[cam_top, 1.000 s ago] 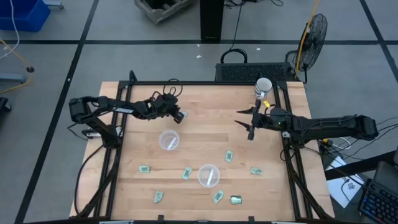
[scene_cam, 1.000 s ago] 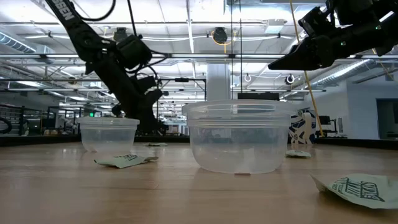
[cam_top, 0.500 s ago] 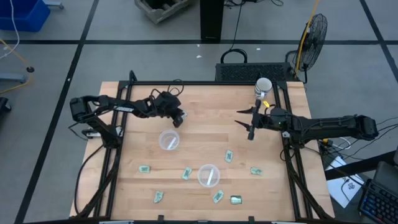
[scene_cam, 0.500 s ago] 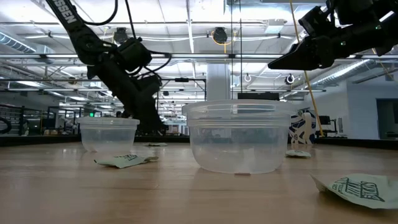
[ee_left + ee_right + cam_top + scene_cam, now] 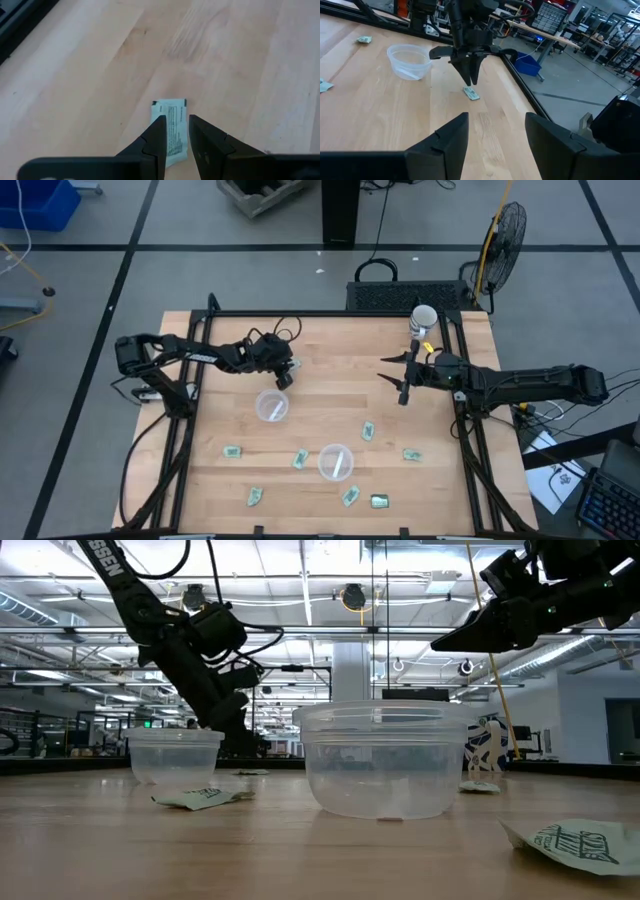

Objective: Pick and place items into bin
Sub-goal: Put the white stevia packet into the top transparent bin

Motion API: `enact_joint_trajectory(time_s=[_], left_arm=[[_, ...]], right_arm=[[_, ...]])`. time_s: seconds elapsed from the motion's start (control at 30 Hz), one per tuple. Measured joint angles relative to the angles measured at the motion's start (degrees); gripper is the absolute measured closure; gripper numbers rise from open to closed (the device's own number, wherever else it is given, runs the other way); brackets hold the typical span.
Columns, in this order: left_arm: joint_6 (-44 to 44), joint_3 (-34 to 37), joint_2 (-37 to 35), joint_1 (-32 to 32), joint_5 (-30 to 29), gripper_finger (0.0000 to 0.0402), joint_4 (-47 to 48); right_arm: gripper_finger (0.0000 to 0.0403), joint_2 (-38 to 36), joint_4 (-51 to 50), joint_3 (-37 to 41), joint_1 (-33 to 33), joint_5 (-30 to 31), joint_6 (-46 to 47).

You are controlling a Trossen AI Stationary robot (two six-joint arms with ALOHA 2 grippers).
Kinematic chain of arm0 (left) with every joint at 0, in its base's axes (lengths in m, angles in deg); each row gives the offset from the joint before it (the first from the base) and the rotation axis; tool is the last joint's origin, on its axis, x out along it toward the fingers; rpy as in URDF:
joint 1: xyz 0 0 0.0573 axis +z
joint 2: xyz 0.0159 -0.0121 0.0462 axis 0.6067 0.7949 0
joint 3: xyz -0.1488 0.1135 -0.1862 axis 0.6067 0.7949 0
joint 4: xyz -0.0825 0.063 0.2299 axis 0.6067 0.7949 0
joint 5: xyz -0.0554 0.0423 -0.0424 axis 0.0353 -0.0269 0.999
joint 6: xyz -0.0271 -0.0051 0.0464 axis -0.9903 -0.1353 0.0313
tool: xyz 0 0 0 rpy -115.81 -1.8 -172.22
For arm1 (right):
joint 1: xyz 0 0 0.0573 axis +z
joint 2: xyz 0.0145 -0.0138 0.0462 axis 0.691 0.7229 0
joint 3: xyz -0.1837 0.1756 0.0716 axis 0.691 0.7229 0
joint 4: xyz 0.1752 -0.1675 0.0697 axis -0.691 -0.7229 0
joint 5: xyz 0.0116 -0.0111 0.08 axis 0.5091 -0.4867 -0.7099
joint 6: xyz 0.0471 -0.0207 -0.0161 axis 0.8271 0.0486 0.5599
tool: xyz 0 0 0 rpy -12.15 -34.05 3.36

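Overhead, my left fingers (image 5: 283,375) hung over the far-left part of the desk (image 5: 330,345), right above the packet I was after, so that my own wrist hid part of it from that camera. A clear cup (image 5: 272,406) stood just on the near side of them. My right fingers (image 5: 393,380) waited well apart, over the right half of the desk, and the other packets (image 5: 300,459) lay scattered along the near side.

Level with the desk top, the left fingers pointed down behind that cup, and I could not pick out the packet under them; the right fingers hung high on the right.

Through my left wrist camera the packet (image 5: 170,114) lay flat on the wood directly beneath the tips, its long axis running straight ahead in line with them. The two fingers stood only narrowly apart, one to each long edge, and I judged they were clamped on nothing yet.

Through my right wrist camera those right fingers stood wide apart and empty. Across the desk the left fingers aimed down, their tips just above the packet, which rested on the wood beside the cup.

By my reckoning the left arm was plainly the nearer, and a short straight drop would set its fingers across the packet's narrow width.
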Motion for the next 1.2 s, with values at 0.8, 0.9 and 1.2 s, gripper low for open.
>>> enact_joint_trajectory(time_s=[0.8,0.9,1.2], left_arm=[[-2.24,0.0,0.0,-0.37,-1.86,0.021,4.46],[-3.09,0.02,-0.01,-0.37,-2.56,0.0214,5.04],[-4.64,0.07,0.0,-0.69,-4.07,0.0215,7.42]], right_arm=[[0.0218,0.0,-0.02,0.0,0.0,0.0,0.0],[0.0218,0.0,-0.04,0.0,0.0,0.0,0.02],[0.0218,0.0,-0.04,0.0,0.04,0.0,0.22]])
